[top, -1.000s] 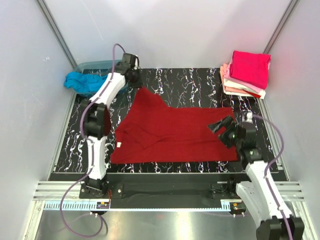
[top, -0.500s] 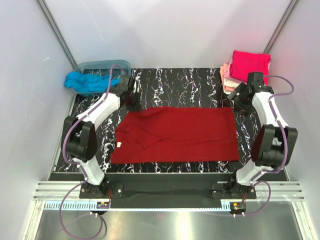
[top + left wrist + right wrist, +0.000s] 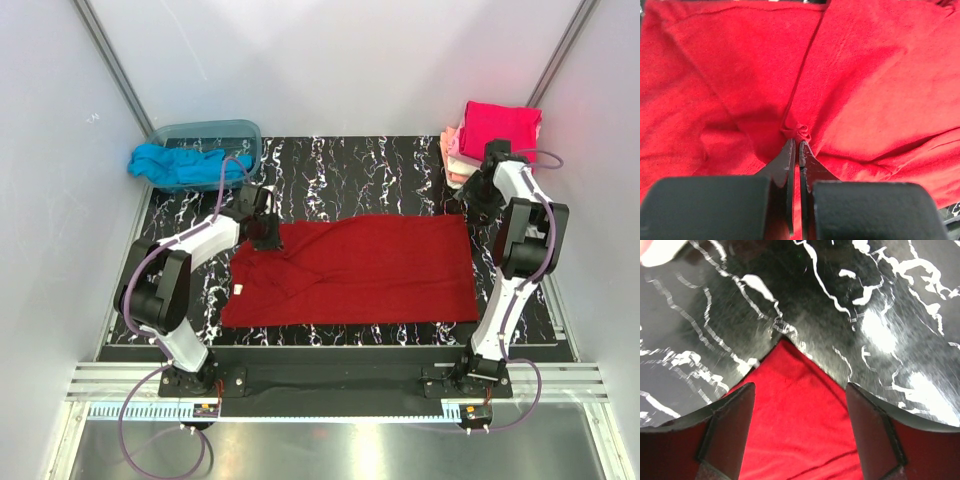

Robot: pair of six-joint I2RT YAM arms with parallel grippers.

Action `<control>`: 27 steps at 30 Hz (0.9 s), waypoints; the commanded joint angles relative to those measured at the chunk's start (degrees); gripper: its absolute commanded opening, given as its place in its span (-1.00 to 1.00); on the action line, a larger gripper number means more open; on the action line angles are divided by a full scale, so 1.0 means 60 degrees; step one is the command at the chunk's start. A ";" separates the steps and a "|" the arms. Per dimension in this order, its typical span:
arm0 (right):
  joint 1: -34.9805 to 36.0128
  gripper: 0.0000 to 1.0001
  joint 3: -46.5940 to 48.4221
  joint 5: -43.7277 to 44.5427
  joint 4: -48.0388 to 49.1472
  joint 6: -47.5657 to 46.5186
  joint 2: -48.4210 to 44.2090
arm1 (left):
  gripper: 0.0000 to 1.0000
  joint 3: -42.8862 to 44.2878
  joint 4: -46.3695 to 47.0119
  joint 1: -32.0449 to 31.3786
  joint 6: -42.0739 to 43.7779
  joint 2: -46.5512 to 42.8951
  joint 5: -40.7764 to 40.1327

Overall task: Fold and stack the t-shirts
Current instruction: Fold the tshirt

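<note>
The dark red t-shirt point(image 3: 370, 265) lies flat on the table point(image 3: 380, 165), a black slab veined with white like marble; the soft cloth is folded to a rough rectangle, with a small white neck tag point(image 3: 239, 290) at its left end. The left gripper point(image 3: 795, 145) sits at the shirt's far left corner; its thin dark fingers are pressed together on a puckered knot of red fabric, with creases fanning out from the pinch. The right gripper point(image 3: 799, 390) hangs over the far right corner, a sharp point of cloth on the glossy top; its fingers stand wide apart, holding nothing. A neat stack of folded t-shirts point(image 3: 498, 135), magenta over paler layers, sits at the table's far right corner; a crumpled turquoise t-shirt point(image 3: 175, 165) spills over the rim of a translucent blue-grey plastic tub point(image 3: 215, 130) at the far left.
</note>
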 commanded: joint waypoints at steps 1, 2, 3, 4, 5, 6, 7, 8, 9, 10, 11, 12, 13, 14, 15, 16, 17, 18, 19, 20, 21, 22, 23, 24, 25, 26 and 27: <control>-0.0040 0.55 0.0487 0.0347 0.0058 -0.0184 0.0400 | -1.00 -0.0154 0.1095 -0.0158 -0.0081 -0.0313 -0.0092; -0.0040 0.54 0.0603 0.0390 0.0087 -0.0184 0.0619 | -1.00 -0.0198 0.1125 -0.0188 -0.0067 -0.0313 -0.0107; -0.0040 0.53 0.0677 0.0347 0.0088 -0.0213 0.0737 | -1.00 -0.0198 0.1125 -0.0203 -0.0081 -0.0284 -0.0108; -0.0040 0.51 0.0735 0.0332 0.0088 -0.0286 0.0825 | -1.00 -0.0184 0.1082 -0.0203 -0.0067 -0.0283 -0.0093; -0.0040 0.50 0.0838 0.0318 0.0059 -0.0272 0.1000 | -1.00 -0.0184 0.1096 -0.0217 -0.0081 -0.0269 -0.0078; -0.0040 0.50 0.0882 0.0289 0.0058 -0.0287 0.1074 | -1.00 -0.0184 0.1081 -0.0217 -0.0067 -0.0269 -0.0093; -0.0040 0.47 0.0912 0.0259 0.0044 -0.0287 0.1148 | -1.00 -0.0169 0.1096 -0.0217 -0.0081 -0.0254 -0.0078; -0.0040 0.46 0.0955 0.0259 0.0029 -0.0287 0.1206 | -1.00 -0.0169 0.1096 -0.0217 -0.0067 -0.0240 -0.0078; -0.0040 0.45 0.0956 0.0230 0.0029 -0.0272 0.1236 | -1.00 -0.0169 0.1096 -0.0232 -0.0067 -0.0210 -0.0107; -0.0040 0.44 0.0927 0.0201 0.0073 -0.0272 0.1222 | -1.00 -0.0169 0.1096 -0.0218 -0.0067 -0.0196 -0.0122; -0.0026 0.37 0.0854 0.0157 0.0146 -0.0272 0.1207 | -1.00 -0.0154 0.1081 -0.0232 -0.0096 -0.0167 -0.0122; -0.0026 0.33 0.0824 0.0142 0.0161 -0.0272 0.1178 | -1.00 -0.0169 0.1081 -0.0218 -0.0082 -0.0137 -0.0122; -0.0026 0.30 0.0780 0.0040 0.0175 -0.0301 0.1163 | -1.00 -0.0169 0.1081 -0.0217 -0.0082 -0.0122 -0.0122; -0.0026 0.22 0.0664 -0.0019 0.0234 -0.0316 0.1105 | -1.00 -0.0154 0.1096 -0.0217 -0.0082 -0.0108 -0.0108; -0.0026 0.18 0.0590 -0.0092 0.0307 -0.0316 0.1061 | -1.00 -0.0154 0.1096 -0.0232 -0.0096 -0.0064 -0.0108; -0.0026 0.12 0.0532 -0.0151 0.0351 -0.0302 0.1032 | -1.00 -0.0140 0.1096 -0.0218 -0.0096 -0.0064 -0.0108; -0.0026 0.10 0.0459 -0.0195 0.0438 -0.0330 0.1002 | -1.00 -0.0125 0.1096 -0.0217 -0.0096 -0.0035 -0.0093; -0.0026 0.04 0.0443 -0.0326 0.0497 -0.0316 0.1016 | -1.00 -0.0110 0.1081 -0.0232 -0.0111 -0.0005 -0.0093; -0.0026 0.00 0.0458 -0.0370 0.0527 -0.0331 0.1031 | -1.00 -0.0096 0.1052 -0.0218 -0.0096 -0.0005 -0.0078; -0.0011 -0.04 0.0559 -0.0443 0.0513 -0.0331 0.1104 | -1.00 -0.0081 0.1052 -0.0217 -0.0096 0.0024 -0.0078; -0.0011 -0.09 0.0633 -0.0502 0.0498 -0.0345 0.1134 | -1.00 -0.0096 0.1037 -0.0217 -0.0111 0.0010 -0.0093; 0.0003 -0.28 0.0706 -0.0590 0.0469 -0.0374 0.1177 | -1.00 -0.0096 0.1052 -0.0217 -0.0111 0.0010 -0.0093; 0.0018 -0.39 0.0837 -0.0591 0.0425 -0.0389 0.1236 | -1.00 -0.0067 0.1037 -0.0217 -0.0111 -0.0005 -0.0078; 0.0018 -0.45 0.0897 -0.0605 0.0381 -0.0389 0.1251 | -1.00 -0.0066 0.1023 -0.0217 -0.0096 -0.0034 -0.0093; 0.0018 -0.55 0.0941 -0.0605 0.0352 -0.0404 0.1251 | -1.00 -0.0037 0.0936 -0.0232 -0.0096 -0.0049 -0.0107; 0.0018 -0.58 0.0985 -0.0576 0.0279 -0.0404 0.1208 | -1.00 0.0035 0.0862 -0.0218 -0.0082 -0.0049 -0.0137; 0.0018 -0.61 0.0971 -0.0561 0.0220 -0.0418 0.1164 | -1.00 0.0094 0.0774 -0.0217 -0.0096 -0.0093 -0.0166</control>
